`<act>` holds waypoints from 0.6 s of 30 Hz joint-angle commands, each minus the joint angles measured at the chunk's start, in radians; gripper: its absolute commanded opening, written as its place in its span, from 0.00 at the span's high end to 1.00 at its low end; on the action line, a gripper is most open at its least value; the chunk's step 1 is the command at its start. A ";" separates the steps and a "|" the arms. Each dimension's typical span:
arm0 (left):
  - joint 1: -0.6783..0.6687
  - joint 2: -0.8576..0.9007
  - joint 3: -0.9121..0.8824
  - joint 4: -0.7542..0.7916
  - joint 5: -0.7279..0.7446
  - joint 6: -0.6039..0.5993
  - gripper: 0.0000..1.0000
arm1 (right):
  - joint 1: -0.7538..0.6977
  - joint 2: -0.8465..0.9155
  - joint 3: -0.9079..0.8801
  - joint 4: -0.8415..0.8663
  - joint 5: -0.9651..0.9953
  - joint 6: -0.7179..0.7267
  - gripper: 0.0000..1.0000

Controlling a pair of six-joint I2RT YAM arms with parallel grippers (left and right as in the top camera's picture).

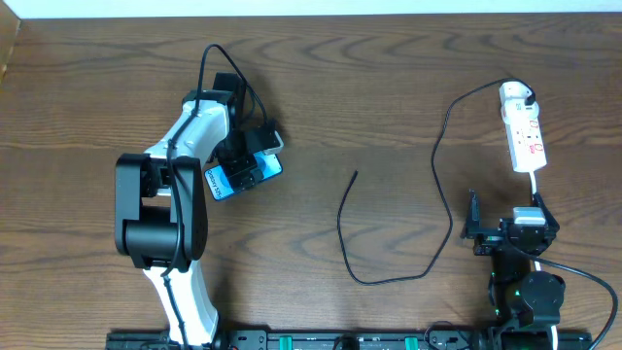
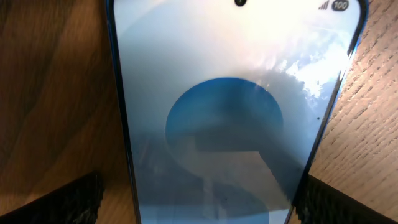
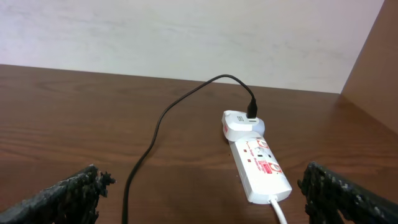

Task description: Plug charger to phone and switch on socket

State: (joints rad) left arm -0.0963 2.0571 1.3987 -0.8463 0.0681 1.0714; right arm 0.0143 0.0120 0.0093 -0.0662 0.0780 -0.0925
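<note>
The phone (image 1: 264, 169) lies on the table at the left, its blue screen (image 2: 224, 118) filling the left wrist view. My left gripper (image 1: 245, 161) hangs right over it, open, with a finger (image 2: 74, 199) on each side of the phone's lower part. The white socket (image 1: 526, 136) lies at the far right, with the charger's white plug (image 3: 239, 124) in its far end. The thin black charger cable (image 1: 442, 194) loops across the table to a free tip (image 1: 356, 174) near the centre. My right gripper (image 1: 505, 216) sits just short of the socket (image 3: 261, 167), open and holding nothing.
The socket's white cord (image 3: 278, 210) runs back toward the right gripper. The table's back edge meets a pale wall (image 3: 186, 31). Wood panels stand at the right side (image 3: 379, 68). Bare wood lies between the phone and the cable tip.
</note>
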 commanded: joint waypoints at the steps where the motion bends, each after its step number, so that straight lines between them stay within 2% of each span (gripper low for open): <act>1: 0.002 0.034 -0.034 0.002 -0.009 0.010 0.02 | -0.002 -0.005 -0.004 -0.001 -0.003 -0.013 0.01; 18: 0.001 0.035 -0.046 0.002 -0.009 0.009 0.01 | -0.002 -0.005 -0.004 -0.001 -0.003 -0.013 0.01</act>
State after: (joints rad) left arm -0.0975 2.0571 1.3933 -0.8406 0.0639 1.0740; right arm 0.0143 0.0120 0.0093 -0.0662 0.0780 -0.0925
